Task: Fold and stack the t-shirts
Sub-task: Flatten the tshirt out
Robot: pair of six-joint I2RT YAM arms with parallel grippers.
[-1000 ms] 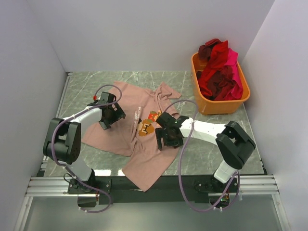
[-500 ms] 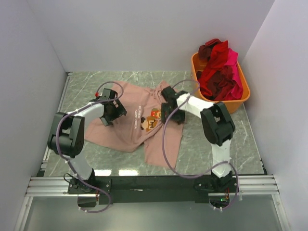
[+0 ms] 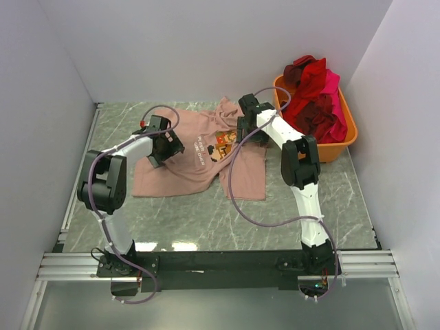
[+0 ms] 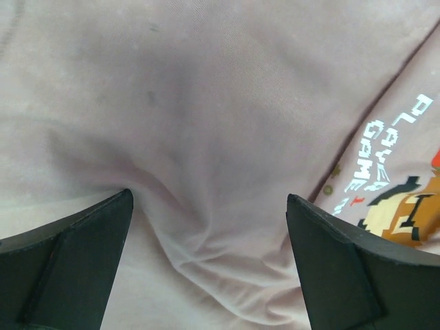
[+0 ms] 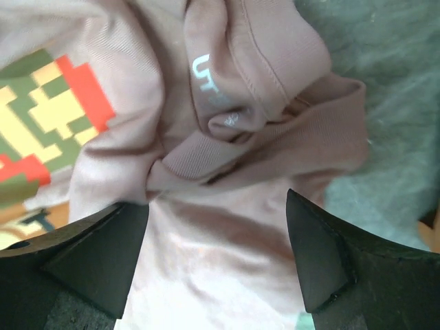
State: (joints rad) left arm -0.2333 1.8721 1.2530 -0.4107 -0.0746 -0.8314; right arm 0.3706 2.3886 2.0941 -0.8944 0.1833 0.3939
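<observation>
Green marble desk (image 3: 179, 220) carried one dusty pink t-shirt (image 3: 199, 172), spread but rumpled, lying directly under both sets of fingers. We had the left fingers (image 3: 165, 146) and right fingers (image 3: 247, 128) spread wide, gripping nothing. No fold was made yet; beyond the right fingers, red and maroon t-shirts (image 3: 313, 96) waited heaped in the orange tub (image 3: 323, 152).
</observation>
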